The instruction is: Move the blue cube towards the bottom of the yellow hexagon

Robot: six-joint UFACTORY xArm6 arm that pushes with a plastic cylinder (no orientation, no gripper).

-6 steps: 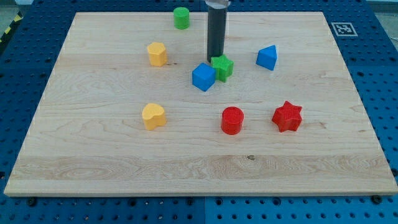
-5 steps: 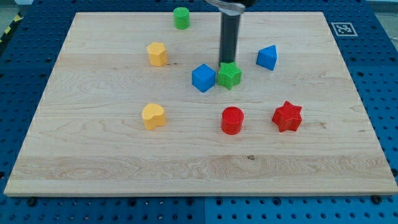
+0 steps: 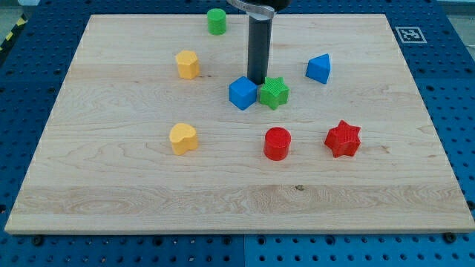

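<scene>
The blue cube [image 3: 243, 93] sits near the board's middle, touching the green star [image 3: 274, 93] on its right. The yellow hexagon [image 3: 188, 64] lies up and to the left of the cube. My tip [image 3: 257, 80] stands just above the seam between the blue cube and the green star, at the cube's upper right corner. The rod rises from there to the view's top.
A yellow heart [image 3: 182, 138] lies lower left. A red cylinder [image 3: 277, 142] and a red star [image 3: 343, 139] lie below right. A blue triangular block [image 3: 318, 68] sits to the right, a green cylinder [image 3: 216, 21] at the top. The wooden board [image 3: 111, 193] ends on blue pegboard.
My tip swung right above the green star, then back left to the cube's upper right corner. The green star slid a little right and down. The blue cube has barely moved.
</scene>
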